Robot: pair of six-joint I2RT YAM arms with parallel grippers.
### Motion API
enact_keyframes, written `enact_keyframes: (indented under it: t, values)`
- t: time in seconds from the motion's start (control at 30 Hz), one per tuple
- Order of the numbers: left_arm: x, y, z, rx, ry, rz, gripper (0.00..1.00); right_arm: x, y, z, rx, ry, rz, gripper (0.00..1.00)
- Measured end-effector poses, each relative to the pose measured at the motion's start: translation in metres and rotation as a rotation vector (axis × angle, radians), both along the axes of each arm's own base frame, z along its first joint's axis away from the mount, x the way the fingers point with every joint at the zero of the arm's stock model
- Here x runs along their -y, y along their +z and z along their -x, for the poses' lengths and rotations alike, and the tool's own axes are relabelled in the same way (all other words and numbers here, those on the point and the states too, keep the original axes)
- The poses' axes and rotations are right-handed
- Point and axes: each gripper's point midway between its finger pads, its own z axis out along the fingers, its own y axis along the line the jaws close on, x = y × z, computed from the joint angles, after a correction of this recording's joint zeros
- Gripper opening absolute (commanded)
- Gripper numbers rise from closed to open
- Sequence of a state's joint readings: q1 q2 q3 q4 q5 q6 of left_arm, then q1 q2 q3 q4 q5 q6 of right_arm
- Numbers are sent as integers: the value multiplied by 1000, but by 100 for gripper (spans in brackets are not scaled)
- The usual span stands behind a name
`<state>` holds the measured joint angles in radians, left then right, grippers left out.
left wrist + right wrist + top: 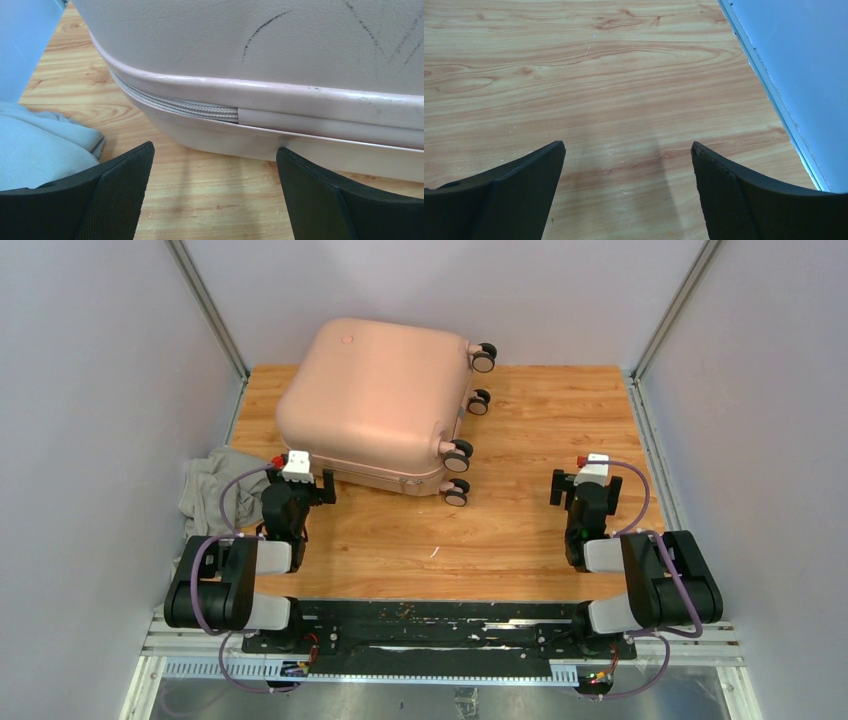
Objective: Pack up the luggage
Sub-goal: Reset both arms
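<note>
The pale pink luggage (375, 400) lies flat and closed on the wooden table, its wheels (458, 455) pointing right. In the left wrist view its shell (280, 45) fills the top, with the zipper seam (175, 105) running along its side. My left gripper (300, 483) stands open just in front of the suitcase's near left corner, nothing between its fingers (120, 190). My right gripper (585, 483) is open over bare wood at the right, well apart from the suitcase, fingers (734, 190) empty.
A crumpled grey cloth (212, 488) lies at the table's left edge beside the left arm, also in the left wrist view as light blue cloth (40, 145). White walls enclose the table (520, 530) on three sides; a wall edge (774, 100) runs close to the right gripper.
</note>
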<state>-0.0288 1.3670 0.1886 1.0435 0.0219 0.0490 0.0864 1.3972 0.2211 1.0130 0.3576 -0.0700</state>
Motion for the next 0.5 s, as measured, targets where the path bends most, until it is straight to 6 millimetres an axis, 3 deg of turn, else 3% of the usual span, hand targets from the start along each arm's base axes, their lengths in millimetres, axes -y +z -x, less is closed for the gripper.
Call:
enact_keyframes:
  t: [0.5]
  values:
    - [-5, -1, 0, -2, 27, -3, 100, -2, -6, 2, -27, 15, -4, 100]
